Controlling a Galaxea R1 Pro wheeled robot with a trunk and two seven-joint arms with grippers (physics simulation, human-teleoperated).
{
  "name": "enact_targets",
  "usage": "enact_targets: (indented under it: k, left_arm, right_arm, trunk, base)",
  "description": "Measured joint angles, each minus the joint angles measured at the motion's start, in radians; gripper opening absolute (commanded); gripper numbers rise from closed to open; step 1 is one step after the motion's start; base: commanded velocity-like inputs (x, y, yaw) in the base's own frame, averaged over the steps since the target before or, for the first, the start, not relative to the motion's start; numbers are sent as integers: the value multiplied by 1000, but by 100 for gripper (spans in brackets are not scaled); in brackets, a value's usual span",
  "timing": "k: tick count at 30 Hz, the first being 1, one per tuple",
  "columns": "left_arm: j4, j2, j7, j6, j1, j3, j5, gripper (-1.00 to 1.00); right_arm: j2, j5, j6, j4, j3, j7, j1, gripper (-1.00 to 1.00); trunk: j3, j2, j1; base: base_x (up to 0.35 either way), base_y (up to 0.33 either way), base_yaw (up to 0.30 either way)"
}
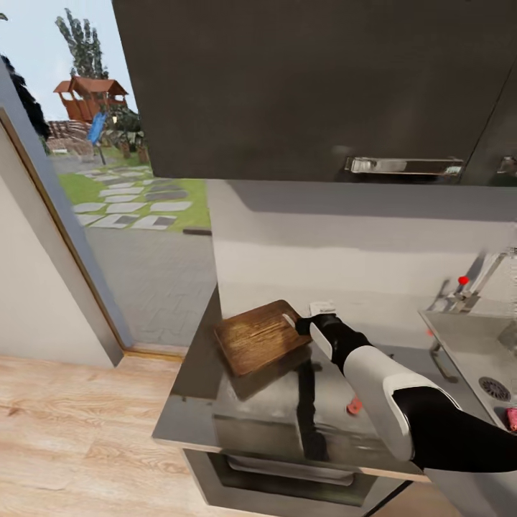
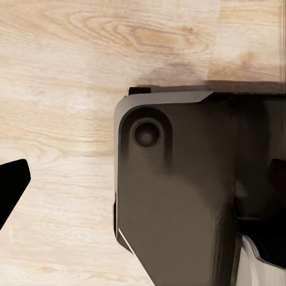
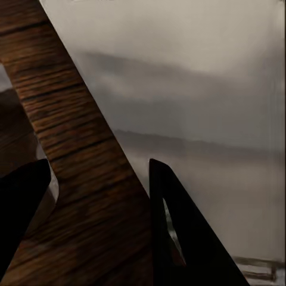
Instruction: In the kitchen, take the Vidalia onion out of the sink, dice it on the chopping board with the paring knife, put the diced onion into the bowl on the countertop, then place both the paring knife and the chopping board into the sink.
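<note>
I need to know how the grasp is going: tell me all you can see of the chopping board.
The chopping board is brown wood with dark grain and rounded corners. It is tilted, one edge raised off the grey countertop, casting a shadow beneath. The right gripper is at its far corner; the right wrist view shows the board's edge between the jaws.

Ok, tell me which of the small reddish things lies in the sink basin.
The pinkish lump beside the round drain. The other reddish piece sits on the countertop, and the red knob is by the tap.

We see the brown wooden chopping board [image 1: 260,336] tilted, its edge lifted off the glossy grey countertop [image 1: 192,402]. The pinkish Vidalia onion [image 1: 512,418] lies in the steel sink [image 1: 474,345].
</note>
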Motion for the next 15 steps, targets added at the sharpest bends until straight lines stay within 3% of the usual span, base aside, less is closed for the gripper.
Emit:
enact_targets:
  k: [15]
  left_arm:
    - [0, 0, 0, 0, 0, 0, -1, 100]
  right_arm:
    - [-3, -1, 0, 0, 1, -31, 0, -100]
  trunk:
    - [18, 0, 0]
  base:
    - [0, -203, -7]
